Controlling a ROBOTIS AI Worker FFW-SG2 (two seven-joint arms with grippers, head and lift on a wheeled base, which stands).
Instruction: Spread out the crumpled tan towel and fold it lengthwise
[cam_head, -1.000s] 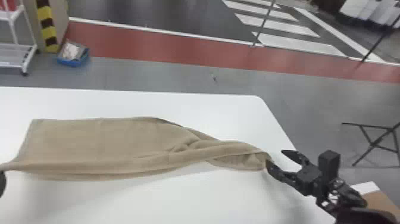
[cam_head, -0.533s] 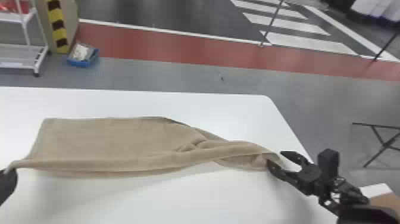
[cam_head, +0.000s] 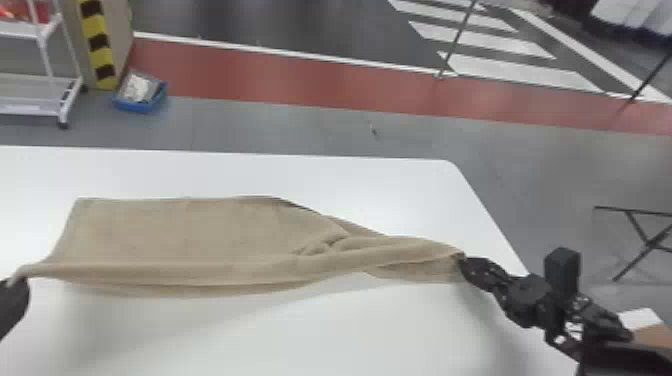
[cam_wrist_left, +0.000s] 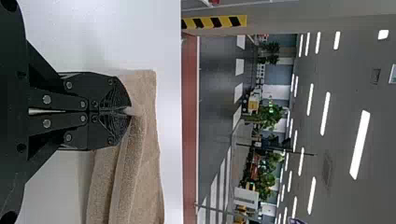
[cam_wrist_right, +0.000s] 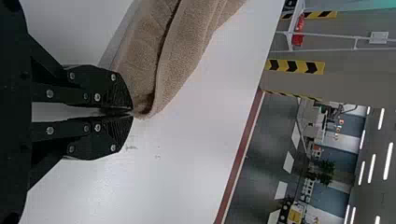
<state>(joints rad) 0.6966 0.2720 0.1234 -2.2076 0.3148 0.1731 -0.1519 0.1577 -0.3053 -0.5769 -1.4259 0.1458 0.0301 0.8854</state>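
The left gripper (cam_head: 12, 292) and right gripper (cam_head: 462, 265) are matte black, built of angular plates dotted with round silvery screws (cam_wrist_left: 46, 99), their blunt tips finely ridged. A boxy black block (cam_head: 562, 270) tops the black right arm (cam_head: 602, 330).

And there the left gripper (cam_head: 12, 295) was, sliced by the head view's left edge, its tips hiding a pinch of the tan towel (cam_head: 200, 235)! Over on the right, the right gripper (cam_head: 462, 262) covered another bit. The white table (cam_head: 250, 330) ran out left and below, the wheeled rack (cam_head: 30, 107) lost its left side, and the blue bin's (cam_head: 140, 106) contents blurred beyond telling!
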